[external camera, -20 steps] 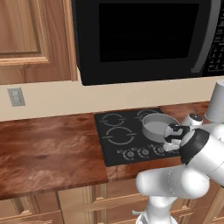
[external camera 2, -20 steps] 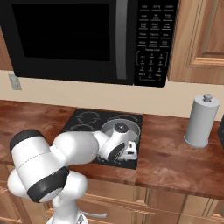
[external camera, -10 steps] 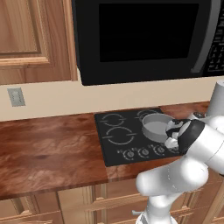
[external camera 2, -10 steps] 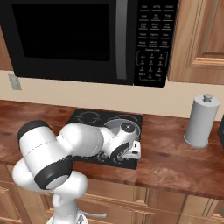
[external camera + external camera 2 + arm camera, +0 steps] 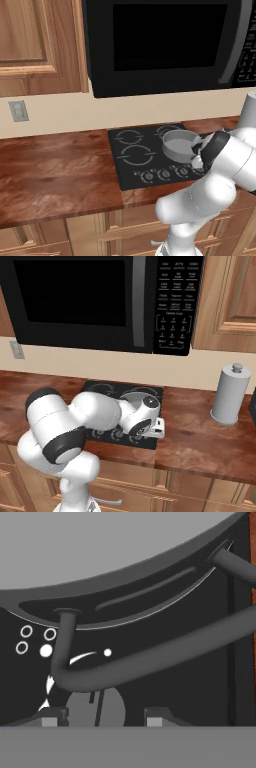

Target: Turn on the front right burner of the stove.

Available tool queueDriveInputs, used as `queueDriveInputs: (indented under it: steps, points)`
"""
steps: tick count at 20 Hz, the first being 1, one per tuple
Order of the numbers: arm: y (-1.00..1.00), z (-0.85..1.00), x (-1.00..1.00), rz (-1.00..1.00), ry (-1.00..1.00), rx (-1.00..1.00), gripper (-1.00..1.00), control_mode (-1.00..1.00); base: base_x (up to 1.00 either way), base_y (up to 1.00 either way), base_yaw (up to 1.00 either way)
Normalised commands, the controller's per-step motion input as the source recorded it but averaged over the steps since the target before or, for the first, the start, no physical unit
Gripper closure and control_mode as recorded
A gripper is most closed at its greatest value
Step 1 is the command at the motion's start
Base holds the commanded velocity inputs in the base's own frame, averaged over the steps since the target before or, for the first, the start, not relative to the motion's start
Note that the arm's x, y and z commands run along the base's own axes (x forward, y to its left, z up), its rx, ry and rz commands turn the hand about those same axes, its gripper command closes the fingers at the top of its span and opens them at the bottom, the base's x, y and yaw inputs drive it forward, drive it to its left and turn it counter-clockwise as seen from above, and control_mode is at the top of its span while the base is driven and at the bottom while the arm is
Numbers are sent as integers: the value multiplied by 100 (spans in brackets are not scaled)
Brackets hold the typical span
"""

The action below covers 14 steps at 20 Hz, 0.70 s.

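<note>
Burner [image 5: 150, 619] at the front right of the stove [image 5: 131, 167] shows as a thin white arc on the black glass in the hand view, curving under the pot [image 5: 179, 144] that sits on it. In the left base view the stove lies at centre right of the frame, set into the wooden table [image 5: 55, 172], with the grey pot on its right half and a row of small knobs [image 5: 164, 174] along its front edge. In the hand view the pot's pale body takes up the top of the frame, and its dark loop handle [image 5: 150, 657] crosses the middle from lower left to upper right. Below the handle, at bottom centre, a round grey knob [image 5: 95, 707] with a dark line on it sits between the two tips of the pincer [image 5: 102, 716]. The tips stand on either side of the knob, but I cannot tell whether they press on it. In the right base view the pincer [image 5: 155, 428] is low over the stove's front right corner, below centre of the frame. A black microwave [image 5: 100, 301] hangs above, and a grey cylinder [image 5: 230, 393] stands on the table at the right.
</note>
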Motion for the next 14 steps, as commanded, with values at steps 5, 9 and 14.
queueDriveInputs:
  steps: [5,9,14]
  points:
    - [0,-14,0,0,0,0,100,-100,0,0,0]
    - [0,-2,-1,0,0,-1,100,-100,0,0,0]
    - [11,-21,-6,4,-3,-1,100,-100,0,0,0]
